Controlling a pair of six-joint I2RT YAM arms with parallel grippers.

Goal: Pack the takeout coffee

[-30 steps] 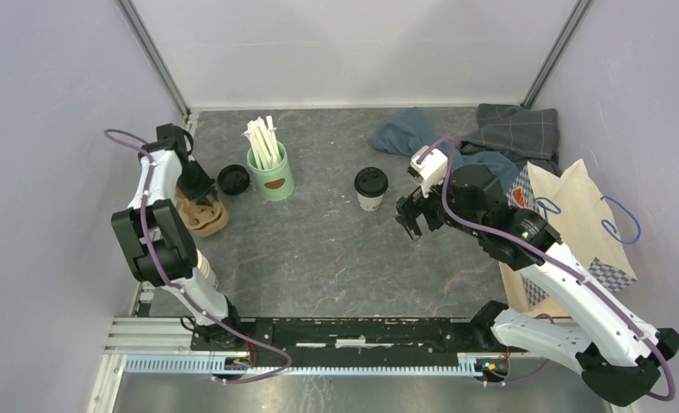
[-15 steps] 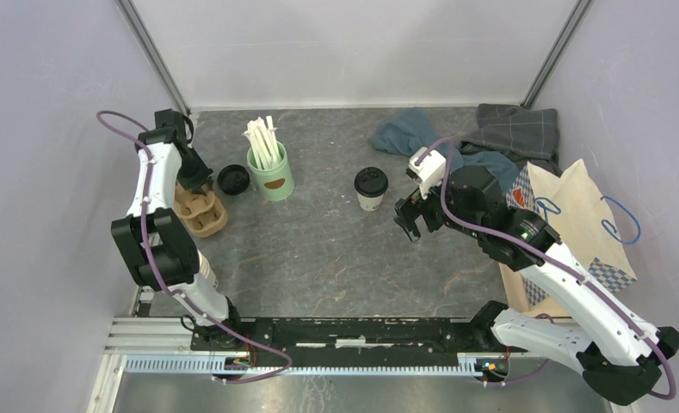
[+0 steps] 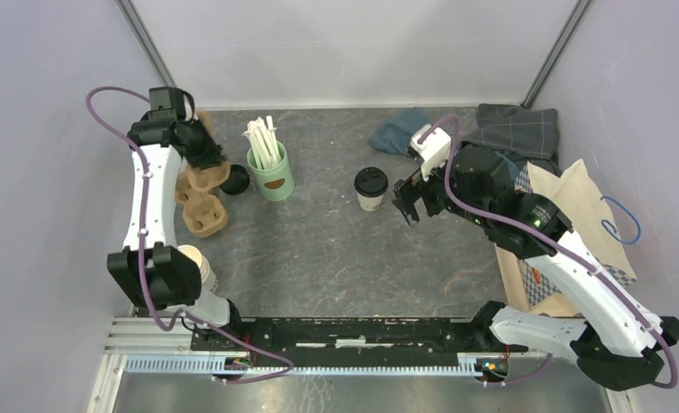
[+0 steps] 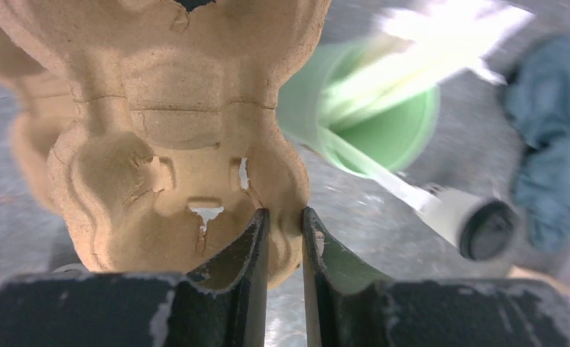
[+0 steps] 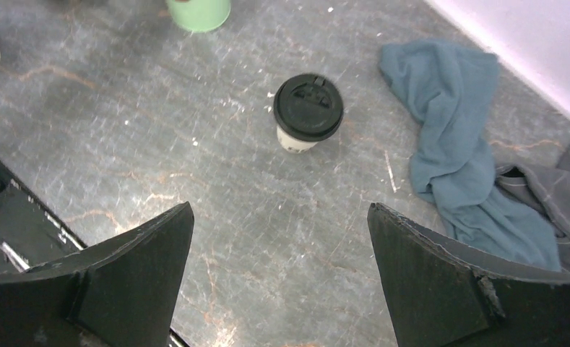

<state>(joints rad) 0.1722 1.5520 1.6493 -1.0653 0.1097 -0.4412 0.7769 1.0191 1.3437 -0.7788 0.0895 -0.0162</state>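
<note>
**Lidded coffee standing mid-table, right claw spread high to its right**

The takeout coffee (image 3: 370, 188), a small white paper cup with a round black plastic lid, is standing upright on the grey stone-patterned table (image 3: 336, 258), roughly at its middle. It is sitting between the mint-green mug (image 3: 272, 179) of white sticks (image 3: 264, 142) on its left and the right gripper (image 3: 409, 203) on its right.

The right gripper is hovering well above the cup's height, off to its right, without touching it. In the right wrist view its two black fingers (image 5: 123, 275) are spreading wide apart with nothing between them, and the cup is showing beyond the gap.

The left gripper (image 3: 208, 157) is reaching to the far left corner. In the left wrist view its jaws are clenching on the thin edge of a brown moulded-pulp cup carrier (image 4: 173, 130). From above, the carrier is hanging near the left wall, lifted off the table above another carrier.

A loose round black lid (image 3: 235, 179) is lying between the carrier and the mug. A crumpled teal cloth (image 3: 400, 133) is lying behind the coffee, with a grey checked cloth (image 3: 516, 127) further right. A brown paper bag (image 3: 577, 215) with blue handles is resting at the right wall, and a stack of lidless cream paper cups (image 3: 200, 262) is standing near the left arm's base.
</note>
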